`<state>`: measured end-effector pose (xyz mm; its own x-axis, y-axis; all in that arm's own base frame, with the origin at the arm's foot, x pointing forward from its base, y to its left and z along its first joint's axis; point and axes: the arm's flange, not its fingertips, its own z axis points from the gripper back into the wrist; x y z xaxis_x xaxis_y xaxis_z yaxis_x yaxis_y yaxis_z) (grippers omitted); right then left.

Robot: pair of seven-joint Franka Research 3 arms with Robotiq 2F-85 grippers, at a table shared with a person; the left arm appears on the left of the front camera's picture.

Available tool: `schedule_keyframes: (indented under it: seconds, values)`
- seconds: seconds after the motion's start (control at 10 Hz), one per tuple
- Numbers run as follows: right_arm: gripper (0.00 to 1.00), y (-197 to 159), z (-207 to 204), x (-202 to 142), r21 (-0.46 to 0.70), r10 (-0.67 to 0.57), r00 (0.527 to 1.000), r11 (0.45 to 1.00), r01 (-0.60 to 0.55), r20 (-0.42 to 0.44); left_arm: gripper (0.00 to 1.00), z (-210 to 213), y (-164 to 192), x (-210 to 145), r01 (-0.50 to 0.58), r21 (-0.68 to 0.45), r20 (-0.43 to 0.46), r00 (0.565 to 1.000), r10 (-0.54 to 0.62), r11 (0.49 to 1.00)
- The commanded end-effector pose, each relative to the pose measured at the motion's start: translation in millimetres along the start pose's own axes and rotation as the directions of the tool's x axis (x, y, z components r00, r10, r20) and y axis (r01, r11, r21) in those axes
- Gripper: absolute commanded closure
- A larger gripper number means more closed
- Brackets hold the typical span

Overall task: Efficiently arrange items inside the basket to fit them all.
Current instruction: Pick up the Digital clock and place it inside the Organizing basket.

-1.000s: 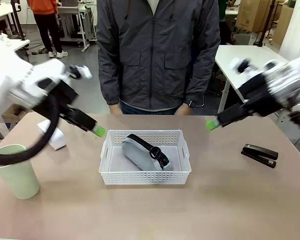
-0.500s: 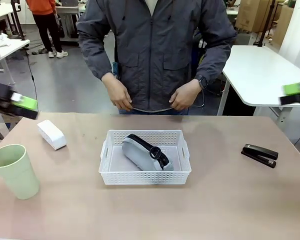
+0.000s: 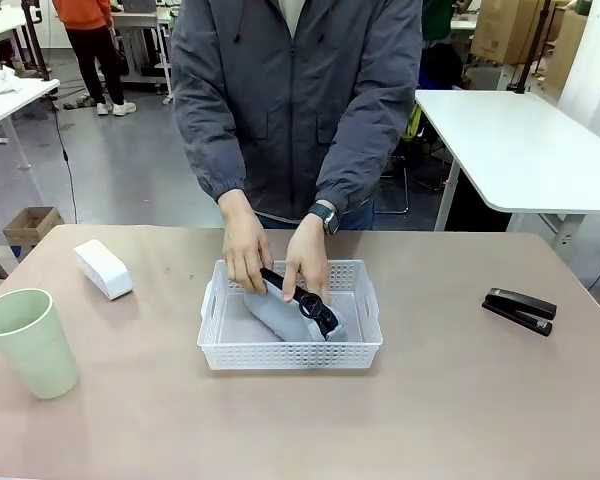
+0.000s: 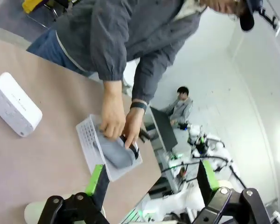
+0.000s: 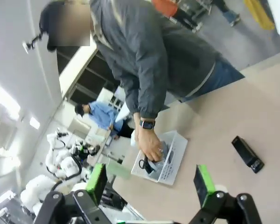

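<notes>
- Front: the person's 2 hands (image 3: 246, 256) rest on the pouch (image 3: 280, 316) inside the basket (image 3: 290, 356); box (image 3: 104, 268) and cup (image 3: 30, 340) stand to its left, stapler (image 3: 519, 310) well to its right.
- Left wrist: left gripper (image 4: 150, 177) wide apart, holding nothing.
- Right wrist: right gripper (image 5: 150, 183) wide apart, holding nothing.

Person's hand (image 5: 148, 145) on pouch (image 5: 163, 150) in basket (image 5: 174, 163)

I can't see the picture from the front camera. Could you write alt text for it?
A person in a dark jacket leans over the table with both hands on a grey pouch lying in a white basket. A white box and a pale green cup sit left of the basket, a black stapler to its right.
</notes>
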<state>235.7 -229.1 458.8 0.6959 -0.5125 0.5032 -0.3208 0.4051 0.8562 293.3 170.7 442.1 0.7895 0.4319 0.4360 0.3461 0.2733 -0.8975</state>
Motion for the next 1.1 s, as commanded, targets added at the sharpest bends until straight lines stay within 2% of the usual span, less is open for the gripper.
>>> schedule_keyframes:
  seconds: [0.0,0.1,0.2,0.3,1.0]
  values:
    - [0.00,-8.6,-31.8,-61.5,0.022,0.001,1.000,1.000,-0.001,0.024,0.00,-35.6,-8.0,-24.3,-0.034,-0.029,0.058,0.998,0.035,0.999]
    - [0.00,-10.2,-37.8,-61.7,-0.102,-0.004,0.999,0.995,0.008,0.043,0.00,-45.7,-12.8,-25.4,-0.080,0.043,0.120,0.990,0.074,0.996]
    - [0.00,-12.0,7.9,-5.2,0.005,-0.022,0.999,1.000,0.022,0.024,0.00,-46.8,-16.7,-27.1,-0.098,0.129,0.185,0.980,0.073,0.987]
    - [0.00,-12.0,7.9,-5.2,0.005,-0.022,0.999,1.000,0.022,0.024,0.00,-16.4,7.2,11.1,-0.060,-0.002,0.072,0.996,0.060,0.998]
    - [0.00,-12.0,7.9,-5.2,0.005,-0.022,0.999,1.000,0.022,0.024,0.00,-16.4,7.2,11.1,-0.060,-0.002,0.072,0.996,0.060,0.998]
